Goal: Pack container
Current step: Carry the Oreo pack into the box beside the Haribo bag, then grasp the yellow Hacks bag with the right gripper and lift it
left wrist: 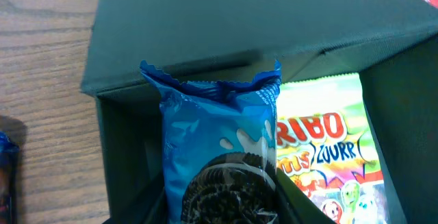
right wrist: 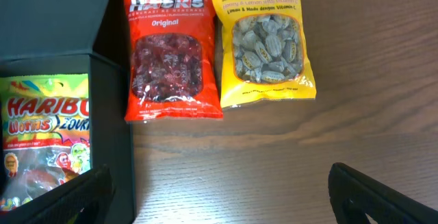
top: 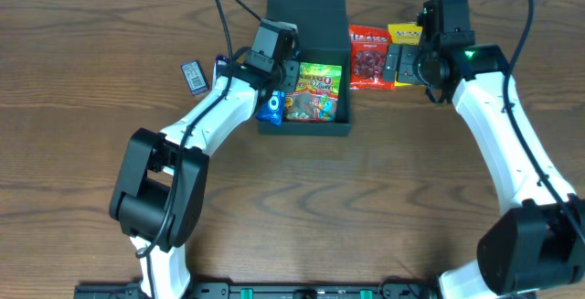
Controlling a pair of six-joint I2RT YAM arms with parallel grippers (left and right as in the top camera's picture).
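Jaws of the left gripper (top: 277, 93) pinch the blue cookie packet (left wrist: 219, 142) just inside the left wall of the container (top: 306, 129) (right gripper (right wrist: 219, 186) spread wide); dropped here, it would land inside.

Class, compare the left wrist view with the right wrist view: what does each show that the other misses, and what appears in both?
Only the left wrist view shows the blue Oreo packet, at the container's left side. Only the right wrist view shows the yellow packet, lying beside the red packet on the table to the right of the container. Both show the container, the Haribo bag inside it and the red packet, though the left one shows just a corner of that packet.
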